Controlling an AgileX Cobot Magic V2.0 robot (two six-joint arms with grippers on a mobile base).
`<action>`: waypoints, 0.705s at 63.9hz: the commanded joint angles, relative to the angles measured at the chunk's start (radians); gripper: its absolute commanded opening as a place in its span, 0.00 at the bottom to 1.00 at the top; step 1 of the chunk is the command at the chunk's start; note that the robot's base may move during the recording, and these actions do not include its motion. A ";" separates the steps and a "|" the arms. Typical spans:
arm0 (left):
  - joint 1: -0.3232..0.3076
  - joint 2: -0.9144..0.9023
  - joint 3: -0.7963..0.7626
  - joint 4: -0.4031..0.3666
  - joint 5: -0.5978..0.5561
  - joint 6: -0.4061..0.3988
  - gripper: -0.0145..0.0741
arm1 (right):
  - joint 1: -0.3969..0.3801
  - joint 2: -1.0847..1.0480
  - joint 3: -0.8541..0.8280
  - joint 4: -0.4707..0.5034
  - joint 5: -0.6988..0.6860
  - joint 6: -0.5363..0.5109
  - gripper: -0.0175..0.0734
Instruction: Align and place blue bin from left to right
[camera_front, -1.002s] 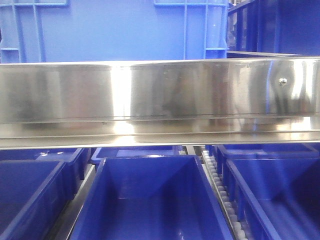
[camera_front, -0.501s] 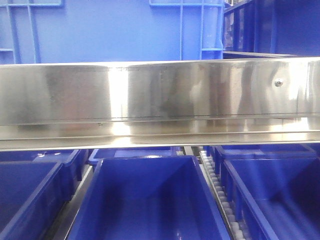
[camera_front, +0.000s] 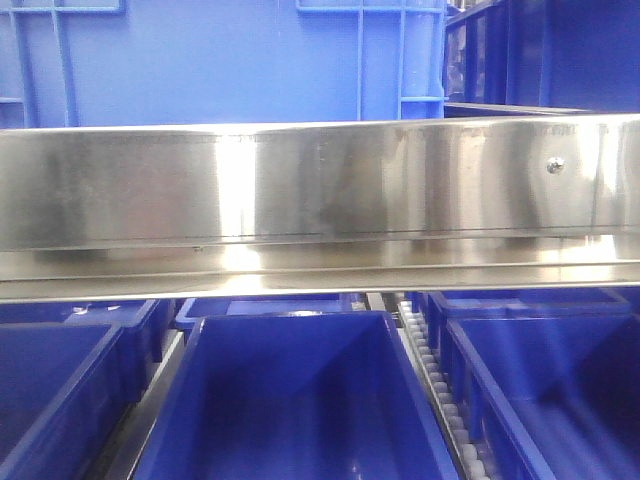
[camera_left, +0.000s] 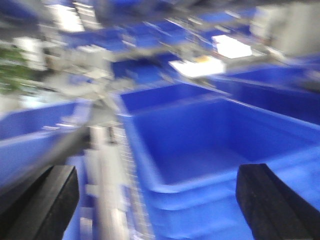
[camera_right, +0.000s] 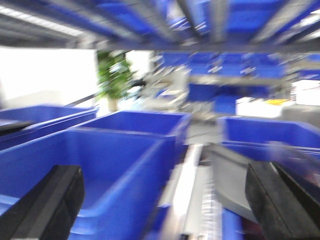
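The blue bin (camera_front: 230, 60), a large medium-blue crate with raised ribs, stands on the upper level behind a steel rail (camera_front: 320, 185) in the front view; only its lower wall shows. Neither gripper appears in that view. The left wrist view is blurred by motion: my left gripper (camera_left: 157, 200) is open, its black fingers (camera_left: 50, 200) wide apart, above the near rim of an open-topped blue bin (camera_left: 200, 140). In the right wrist view my right gripper (camera_right: 165, 200) is open over a bin wall (camera_right: 115, 165) and a roller track (camera_right: 200, 200). Nothing is held.
Below the rail, darker royal-blue bins (camera_front: 290, 400) sit in rows, parted by white roller tracks (camera_front: 440, 400). More dark bins (camera_front: 540, 50) stand at the upper right. The wrist views show further racks of bins, a plant (camera_right: 115, 75) and white boxes (camera_left: 230, 47).
The whole front view has slid slightly left and down; the bin's ribs and the rail's screw sit a few pixels further left than one second ago.
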 joint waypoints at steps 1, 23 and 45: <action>-0.079 0.084 -0.069 -0.017 0.070 0.013 0.77 | 0.062 0.119 -0.116 -0.001 0.073 -0.018 0.81; -0.136 0.491 -0.421 0.016 0.193 -0.162 0.77 | 0.131 0.553 -0.550 -0.009 0.404 -0.018 0.81; -0.127 0.933 -0.927 0.230 0.553 -0.355 0.77 | 0.131 0.919 -1.022 -0.121 0.717 0.101 0.81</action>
